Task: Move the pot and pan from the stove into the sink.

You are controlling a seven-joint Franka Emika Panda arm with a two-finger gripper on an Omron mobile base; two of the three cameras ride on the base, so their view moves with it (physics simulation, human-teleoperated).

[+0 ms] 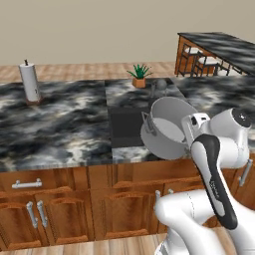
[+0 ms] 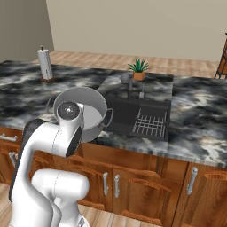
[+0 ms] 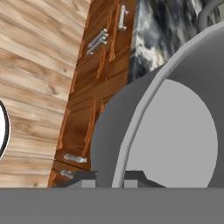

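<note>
Pot [image 3: 175, 131] carried at the front edge of the marbled desk [image 1: 55, 129]: the tool [image 3: 110, 178] is seen clenched on the pot's rim, one dark fingertip [image 3: 85, 177] outside the wall and the other inside it, as the hand view shows. From that grip the silver-grey vessel is held off the desk and tipped partway over, its pale inside turned toward the cameras and its axis leaning rather than upright. One small side handle [image 2: 108, 116] is pointed toward the basin. In the left base view the pot [image 1: 167, 127] is hung over the near lip of the sink [image 1: 127, 127], partly across the desk's front edge; in the right base view the pot [image 2: 82, 113] is placed just beside the sink [image 2: 133, 116], on the side away from the wire rack [image 2: 150, 124]. The dark basin is therefore found beyond and slightly to one side of the held pot, with the faucet [image 2: 130, 86] and a small potted plant [image 2: 138, 70] behind it and a paper towel roll [image 2: 44, 64] well apart. A short carry inward over the basin and a levelling of the tilt are judged to be what the lowering calls for, lest the rim be caught on the desk edge
</note>
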